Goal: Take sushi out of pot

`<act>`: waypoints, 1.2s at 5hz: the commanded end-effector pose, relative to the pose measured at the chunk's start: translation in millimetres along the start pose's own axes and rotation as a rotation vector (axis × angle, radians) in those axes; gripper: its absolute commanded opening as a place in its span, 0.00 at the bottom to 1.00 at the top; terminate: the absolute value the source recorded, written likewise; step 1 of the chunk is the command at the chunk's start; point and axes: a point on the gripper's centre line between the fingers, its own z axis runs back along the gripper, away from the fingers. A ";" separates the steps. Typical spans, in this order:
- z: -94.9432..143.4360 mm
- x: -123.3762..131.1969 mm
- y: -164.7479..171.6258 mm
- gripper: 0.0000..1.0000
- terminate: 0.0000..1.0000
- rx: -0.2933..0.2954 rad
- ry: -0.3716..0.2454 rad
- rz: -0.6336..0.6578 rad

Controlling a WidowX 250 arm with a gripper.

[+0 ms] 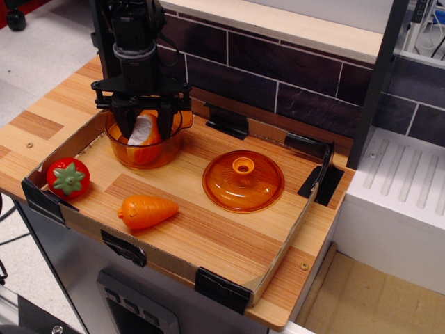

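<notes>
The gripper [145, 126] hangs straight down over the pot [147, 141], which stands at the far left of the shallow wooden tray [229, 236]. Its two dark fingers [166, 120] dip inside the pot's rim and sit on either side of the sushi [144, 132], pressed against it, so the jaws grip the piece. The sushi stands tilted inside the pot, white rice side showing between the fingers and orange below. To the right of the pot, well apart, the orange lid [243, 181] lies flat with its knob up. A strawberry [67, 177] rests at the near left corner, and a carrot [147, 211] lies near the front edge.
</notes>
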 end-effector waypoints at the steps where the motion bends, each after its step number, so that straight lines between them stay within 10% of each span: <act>1: 51.2 9.5 6.2 0.00 0.00 -0.006 -0.186 0.073; 4: 95.9 -33.3 -9.5 0.00 0.00 -0.030 -0.358 0.173; 6: 78.8 -60.5 -34.4 0.00 0.00 -0.008 -0.104 0.406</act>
